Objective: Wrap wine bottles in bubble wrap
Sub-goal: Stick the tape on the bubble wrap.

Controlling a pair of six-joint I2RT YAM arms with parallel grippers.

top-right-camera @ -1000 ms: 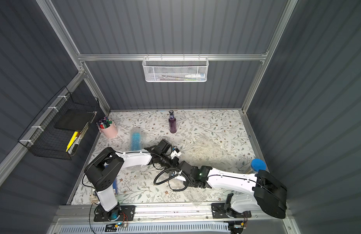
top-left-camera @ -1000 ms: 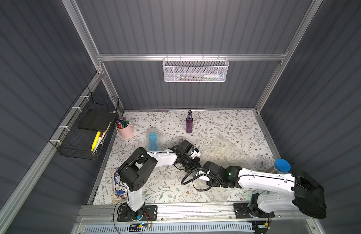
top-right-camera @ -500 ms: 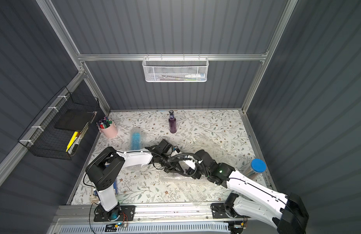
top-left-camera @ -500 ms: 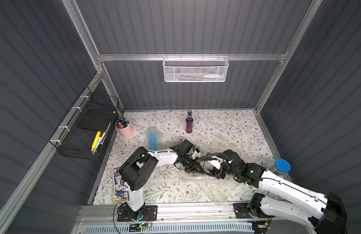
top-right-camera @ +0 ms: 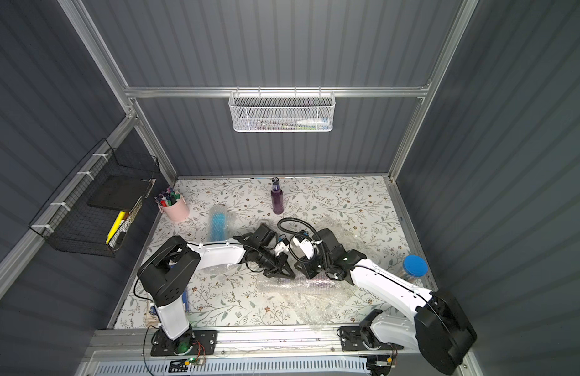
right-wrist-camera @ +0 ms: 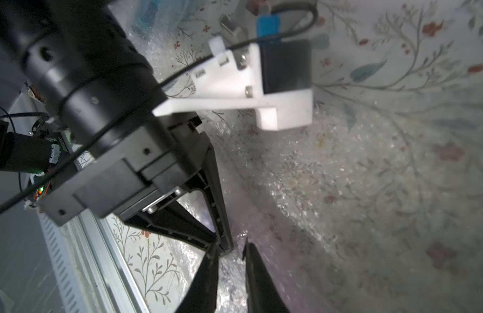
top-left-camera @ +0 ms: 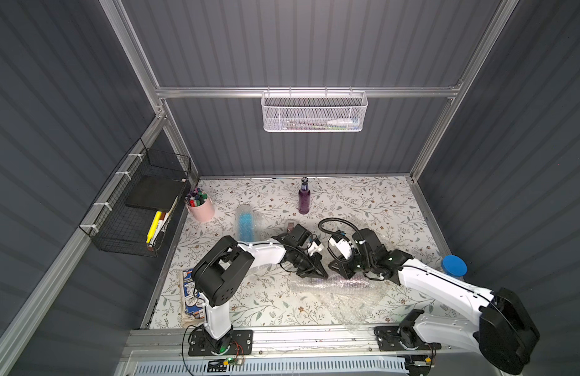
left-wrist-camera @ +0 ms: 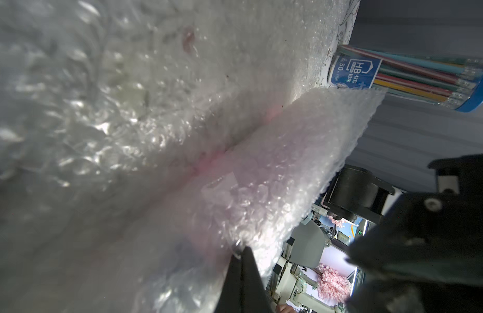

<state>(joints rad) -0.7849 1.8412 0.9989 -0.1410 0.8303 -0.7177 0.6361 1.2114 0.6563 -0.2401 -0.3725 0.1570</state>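
The left claw (top-left-camera: pixel 319 275) is pinched shut on the bubble wrap (top-left-camera: pixel 340 293) (toward the bench's (top-left-camera: pixel 275 309) front edge); the right claw (right-wrist-camera: pixel 230 253) is nearly closed around it.

White arm shells (top-left-camera: pixel 438 285), black joints (top-left-camera: pixel 223 276), looping cable (top-left-camera: pixel 334 219), tapered black left tool (top-left-camera: pixel 321 275)

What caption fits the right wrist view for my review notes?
Wrapping in progress: right gripper straddles a bubble wrap fold that the shut left gripper pinches, over the floral table.

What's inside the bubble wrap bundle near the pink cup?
A bright blue bottle shows through the clear bubble wrap around it. Its cap and label cannot be made out; the wrap blurs them.
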